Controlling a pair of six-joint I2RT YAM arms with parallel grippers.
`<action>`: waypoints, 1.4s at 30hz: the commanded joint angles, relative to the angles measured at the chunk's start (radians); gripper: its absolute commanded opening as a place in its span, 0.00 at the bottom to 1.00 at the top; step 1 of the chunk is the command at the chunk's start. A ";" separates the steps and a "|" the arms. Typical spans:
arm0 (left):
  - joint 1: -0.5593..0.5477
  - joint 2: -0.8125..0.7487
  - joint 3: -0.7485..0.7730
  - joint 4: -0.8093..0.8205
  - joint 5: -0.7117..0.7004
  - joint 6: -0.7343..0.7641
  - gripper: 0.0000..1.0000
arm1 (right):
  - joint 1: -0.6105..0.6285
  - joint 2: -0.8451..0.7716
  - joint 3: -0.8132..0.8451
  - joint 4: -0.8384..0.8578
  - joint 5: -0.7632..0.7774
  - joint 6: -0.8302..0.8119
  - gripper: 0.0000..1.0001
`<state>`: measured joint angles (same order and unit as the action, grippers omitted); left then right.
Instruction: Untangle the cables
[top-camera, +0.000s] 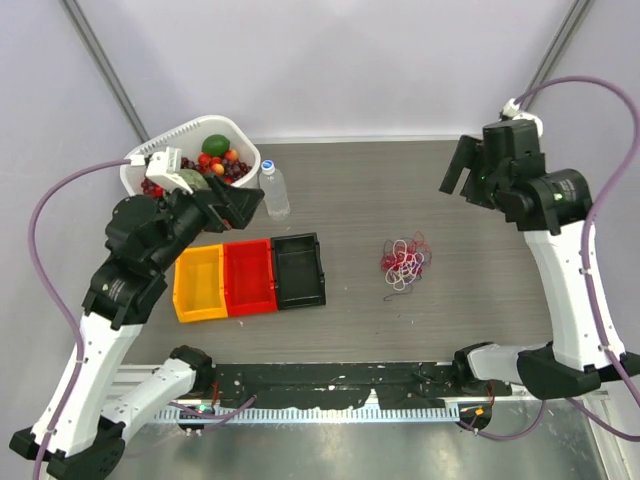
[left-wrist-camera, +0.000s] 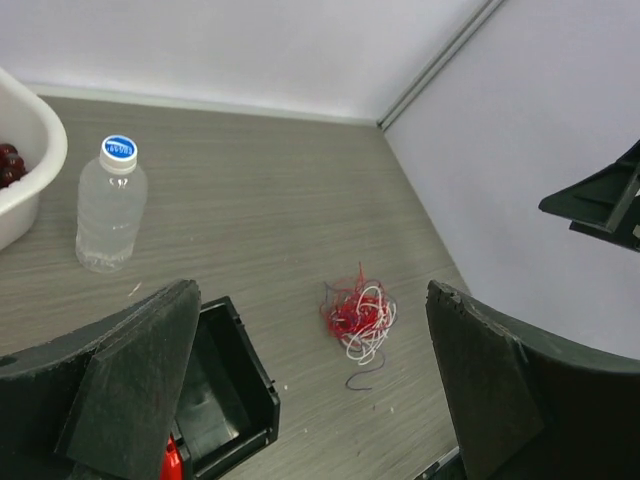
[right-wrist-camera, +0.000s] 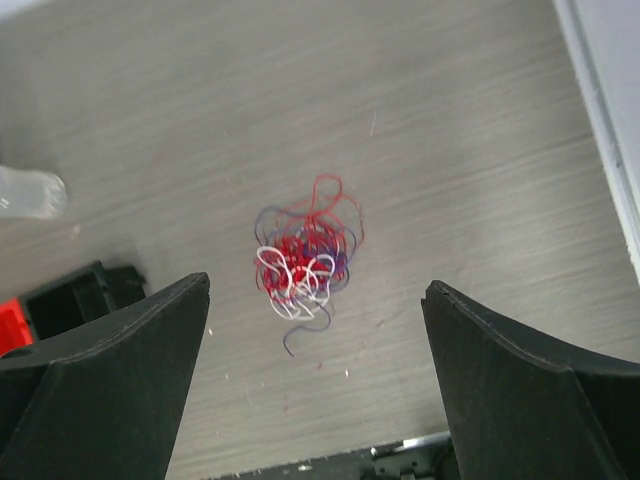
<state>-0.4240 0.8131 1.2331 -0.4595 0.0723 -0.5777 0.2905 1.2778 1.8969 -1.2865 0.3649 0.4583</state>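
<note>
Table (top-camera: 480, 300) room at the right leaves the work apart from the bins (top-camera: 250, 278), basket (top-camera: 180, 126) and bottle (top-camera: 274, 190) on the left. Left hand (top-camera: 238, 203) and right hand (top-camera: 458, 170) hang raised, fingers spread wide and empty, likely ready to reach. Cables (top-camera: 404, 262) lie knotted in one small heap right of the bins, touching nothing else.

Grey wood-grain table (top-camera: 350, 190), plain pale walls (top-camera: 330, 60), dark metal corner posts (top-camera: 107, 70), soft even light

- Basket (top-camera: 185, 124), white, holding green, red and dark fruit (top-camera: 215, 145): far-left corner of the table (top-camera: 400, 190).
- Bottle (top-camera: 274, 190), clear with a blue cap, upright, just right of the basket.
- Yellow bin (top-camera: 199, 283), red bin (top-camera: 250, 277) and black bin (top-camera: 298, 270): side by side, touching, on the left half.
</note>
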 joint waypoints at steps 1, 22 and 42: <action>-0.009 0.047 0.032 -0.011 0.015 0.024 1.00 | -0.001 -0.038 -0.109 0.090 -0.082 0.023 0.93; -0.412 0.540 0.170 0.027 0.118 -0.315 0.87 | -0.160 -0.035 -0.866 0.631 -0.539 0.003 0.90; -0.461 0.778 0.214 -0.054 0.231 -0.266 0.66 | -0.087 0.040 -1.078 0.952 -0.754 0.002 0.38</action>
<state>-0.8825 1.6016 1.4445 -0.4919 0.2714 -0.8928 0.1493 1.3617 0.8307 -0.4026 -0.3027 0.4511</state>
